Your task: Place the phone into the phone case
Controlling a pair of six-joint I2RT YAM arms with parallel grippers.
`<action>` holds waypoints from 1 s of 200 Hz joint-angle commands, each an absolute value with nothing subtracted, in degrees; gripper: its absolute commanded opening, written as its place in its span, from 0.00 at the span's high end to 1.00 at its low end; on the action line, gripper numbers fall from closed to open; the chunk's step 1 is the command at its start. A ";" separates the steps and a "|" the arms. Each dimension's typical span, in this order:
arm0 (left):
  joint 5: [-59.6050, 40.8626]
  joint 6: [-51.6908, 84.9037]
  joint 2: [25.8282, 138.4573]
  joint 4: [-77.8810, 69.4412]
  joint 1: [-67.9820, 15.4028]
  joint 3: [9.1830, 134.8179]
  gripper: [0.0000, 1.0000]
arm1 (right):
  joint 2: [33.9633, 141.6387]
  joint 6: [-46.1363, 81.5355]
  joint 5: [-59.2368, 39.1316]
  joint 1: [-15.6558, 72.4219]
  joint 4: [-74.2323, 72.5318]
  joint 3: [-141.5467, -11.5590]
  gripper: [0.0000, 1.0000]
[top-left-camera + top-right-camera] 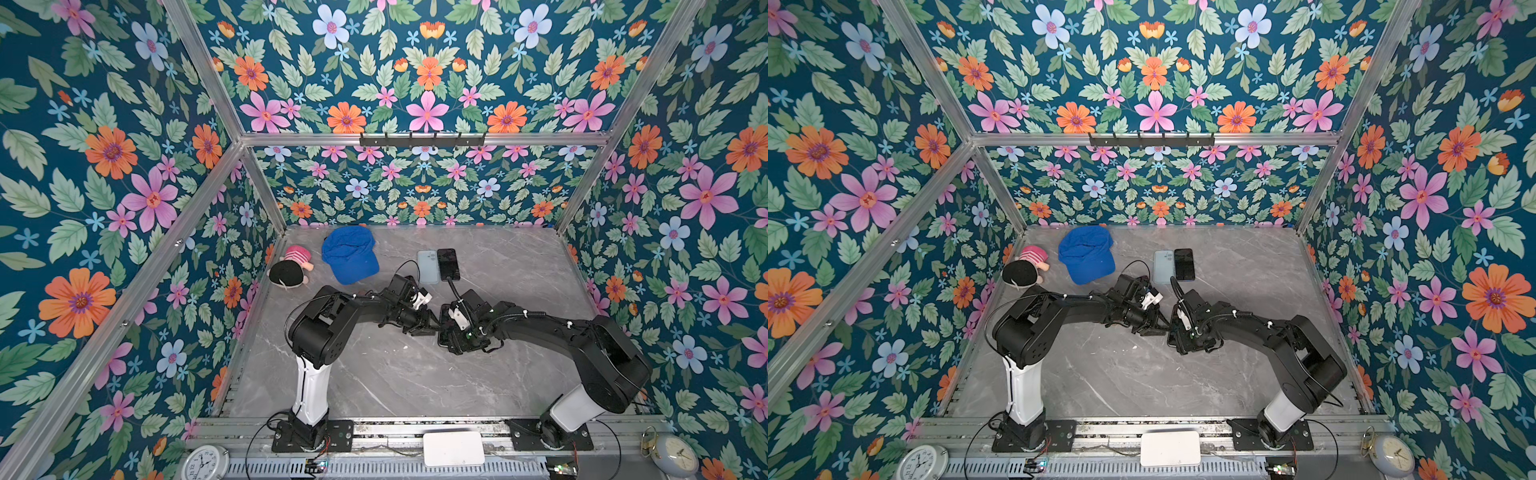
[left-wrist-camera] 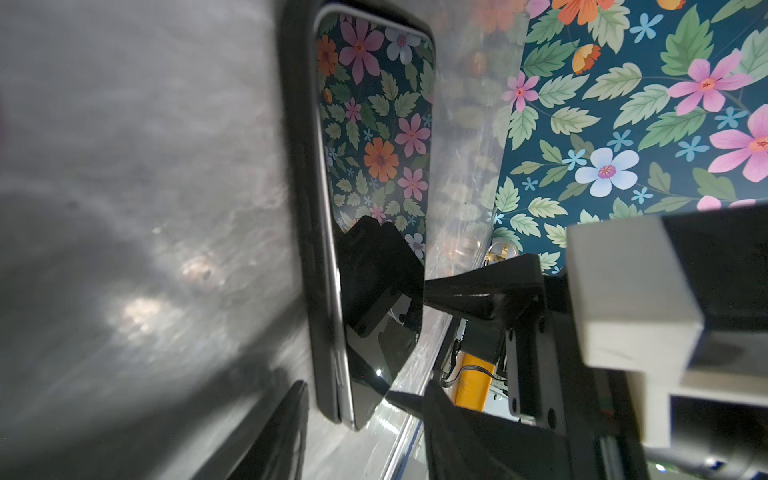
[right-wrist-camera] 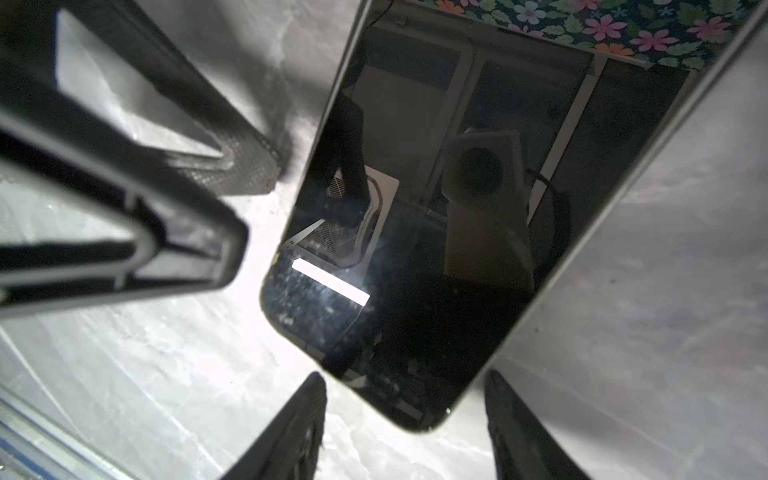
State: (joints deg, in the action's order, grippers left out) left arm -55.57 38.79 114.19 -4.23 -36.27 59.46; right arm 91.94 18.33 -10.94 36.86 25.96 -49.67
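Judging by the wrist views, the task is past its middle but not closed. Phone (image 3: 457, 187) lies screen up at mid-table, a little right of centre, between the two grippers. Left wrist view shows a black case (image 2: 296, 166) rim running along one long side of it and round one end; the phone sits within that rim. Its silver edge stands proud of the rim on that side, so I read it as laid in, not pressed home. Right wrist view shows no rim round the near end: hidden or unseated there, cannot tell. What seems left is to press the edges down until the rim grips all round.

Left gripper (image 3: 259, 214): rolled on its side, one finger low by the table (image 1: 374, 374), one higher. Left fingers (image 3: 241, 174) are apart with nothing between them, tips just beside the phone's left long edge. Contact with the case cannot be told.

Right gripper (image 3: 405, 376): reaches in from the right, over the phone's near end. Right fingers (image 3: 299, 428) are spread, one each side of a near corner, tips right at the phone's edges. In the left wrist view the tips meet their own reflections in the screen, which suggests touch, perhaps a downward press. No clench on the phone.

Far of the work, a pale blue slab (image 1: 428, 266) and a second phone (image 1: 449, 264) lie side by side. Cap (image 1: 350, 255) and plush toy (image 1: 291, 268) sit far left, well apart from the grippers.
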 commanded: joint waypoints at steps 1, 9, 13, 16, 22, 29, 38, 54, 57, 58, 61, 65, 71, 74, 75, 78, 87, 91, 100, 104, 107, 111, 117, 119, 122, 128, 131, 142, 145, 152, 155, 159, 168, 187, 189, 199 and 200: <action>-56.43 38.80 114.43 -4.87 -36.23 59.24 0.54 | 92.61 18.71 -10.11 36.90 24.41 -50.07 0.41; -56.43 38.82 114.59 -4.83 -36.28 59.16 0.54 | 92.85 18.89 -10.06 36.87 24.18 -50.14 0.42; -56.43 38.79 114.67 -4.83 -36.23 59.15 0.54 | 92.96 19.04 -10.04 36.87 24.06 -50.27 0.42; -56.43 38.84 114.69 -4.88 -36.25 59.15 0.54 | 93.02 19.07 -10.10 36.86 23.98 -50.27 0.42; -56.50 38.89 114.85 -4.92 -36.34 59.13 0.54 | 93.12 19.15 -10.11 36.87 23.84 -50.26 0.43; -56.64 38.85 114.96 -5.05 -36.38 59.15 0.55 | 93.20 19.28 -10.11 36.89 23.69 -50.27 0.44; -56.73 38.89 115.05 -5.09 -36.39 59.06 0.55 | 93.31 19.50 -10.17 36.86 23.56 -50.27 0.44; -56.85 39.00 115.30 -5.36 -36.53 58.93 0.57 | 93.42 19.61 -10.28 36.90 23.38 -50.25 0.47; -56.86 39.02 115.36 -5.45 -36.60 58.90 0.57 | 93.44 19.67 -10.36 36.90 23.31 -50.27 0.48; -56.86 39.02 115.38 -5.45 -36.63 58.94 0.57 | 93.48 19.68 -10.41 36.91 23.26 -50.27 0.48; -57.00 39.02 115.40 -5.45 -36.70 58.85 0.57 | 93.50 19.75 -10.45 36.86 23.22 -50.26 0.48; -56.98 39.02 115.48 -5.49 -36.69 58.88 0.58 | 93.52 19.78 -10.58 36.85 23.25 -50.27 0.50; -57.04 39.02 115.49 -5.61 -36.87 58.89 0.58 | 93.66 19.85 -10.78 36.89 23.07 -50.36 0.51; -57.04 39.07 115.53 -5.69 -36.93 58.82 0.58 | 93.69 19.97 -10.87 36.91 23.03 -50.36 0.51; -57.04 39.05 115.55 -5.70 -36.92 58.81 0.58 | 93.65 19.96 -10.89 36.91 23.03 -50.36 0.51; -57.04 39.03 115.57 -5.71 -36.93 58.80 0.59 | 93.73 20.03 -10.95 36.86 22.96 -50.34 0.52; -57.13 39.11 115.75 -5.71 -37.15 58.80 0.59 | 93.81 20.11 -11.15 36.87 22.87 -50.44 0.54; -57.13 39.10 115.75 -5.79 -37.22 58.75 0.60 | 93.84 20.16 -11.24 36.88 22.78 -50.43 0.55; -57.18 39.15 115.88 -6.01 -37.27 58.61 0.61 | 93.99 20.20 -11.42 36.86 22.68 -50.44 0.57; -57.21 39.24 115.84 -6.17 -37.27 58.54 0.62 | 94.02 20.21 -11.48 36.91 22.60 -50.45 0.58; -57.22 39.28 115.84 -6.22 -37.33 58.46 0.62 | 93.97 20.26 -11.58 36.76 22.59 -50.45 0.58; -57.22 39.36 115.84 -6.32 -37.38 58.37 0.63 | 94.03 20.22 -11.67 36.84 22.52 -50.47 0.59; -57.26 39.50 115.76 -6.54 -37.52 58.23 0.64 | 94.05 20.39 -11.82 36.89 22.42 -50.47 0.59; -57.23 39.54 115.75 -6.64 -37.46 58.20 0.64 | 94.09 20.41 -11.85 36.82 22.41 -50.48 0.60; -57.30 39.55 115.74 -6.74 -37.52 58.19 0.64 | 94.11 20.43 -11.93 36.77 22.34 -50.45 0.60; -57.35 39.68 115.77 -6.90 -37.57 58.05 0.65 | 94.15 20.54 -12.07 36.76 22.25 -50.49 0.61; -57.35 39.72 115.82 -6.98 -37.66 58.04 0.65 | 94.21 20.53 -12.17 36.82 22.24 -50.53 0.61; -57.39 39.93 115.75 -7.27 -37.80 57.84 0.67 | 94.22 20.65 -12.30 36.79 22.09 -50.49 0.62; -57.39 39.91 115.75 -7.36 -37.87 57.79 0.67 | 94.28 20.72 -12.37 36.77 22.04 -50.45 0.63; -57.40 39.99 115.75 -7.51 -37.96 57.68 0.67 | 94.26 20.81 -12.47 36.76 21.87 -50.42 0.64; -57.39 40.06 115.76 -7.55 -38.01 57.66 0.67 | 94.30 20.84 -12.52 36.77 21.88 -50.40 0.64; -57.39 40.08 115.84 -7.62 -37.97 57.66 0.68 | 94.28 20.84 -12.57 36.74 21.80 -50.30 0.64; -57.39 40.16 115.84 -7.73 -38.13 57.50 0.69 | 94.31 21.13 -12.57 36.82 21.70 -50.27 0.66; -57.23 40.16 115.68 -7.80 -38.27 57.25 0.70 | 94.11 21.58 -12.57 36.75 21.25 -49.83 0.68; -57.22 40.16 115.71 -7.77 -38.26 57.29 0.70 | 94.06 21.68 -12.57 36.70 21.24 -49.81 0.68; -57.01 40.09 115.49 -7.57 -38.28 57.13 0.71 | 93.93 21.83 -12.66 36.72 21.08 -49.64 0.69; -57.03 40.04 115.45 -7.52 -38.25 57.13 0.71 | 93.90 21.86 -12.66 36.68 21.09 -49.60 0.70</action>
State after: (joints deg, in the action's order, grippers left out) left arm -55.53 40.10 115.46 -8.38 -37.47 57.47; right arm 93.62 20.43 -11.25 36.58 24.97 -50.19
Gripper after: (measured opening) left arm 0.293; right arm 0.318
